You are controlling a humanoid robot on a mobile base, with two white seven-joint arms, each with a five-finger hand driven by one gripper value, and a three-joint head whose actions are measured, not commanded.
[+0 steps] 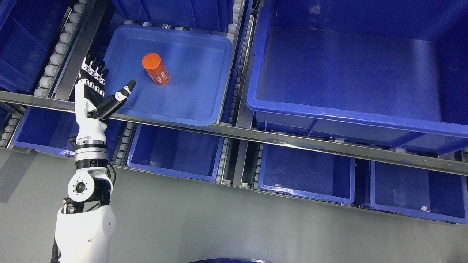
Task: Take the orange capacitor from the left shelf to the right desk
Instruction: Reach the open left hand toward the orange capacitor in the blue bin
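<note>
An orange capacitor (156, 69), a short cylinder with white print, stands upright in a shallow blue tray (204, 106) on the upper shelf. My left hand (95, 84) is raised at the tray's left edge, to the left of the capacitor and apart from it. Its fingers (93, 67) are stretched upward and the thumb points right toward the capacitor. The hand holds nothing. My right arm does not show.
A metal shelf rail (256, 135) runs across in front of the tray. A large deep blue bin (347, 73) stands to the right. Several smaller blue bins (307, 175) sit on the lower shelf. Roller tracks (58, 51) run along the left. Grey floor lies below.
</note>
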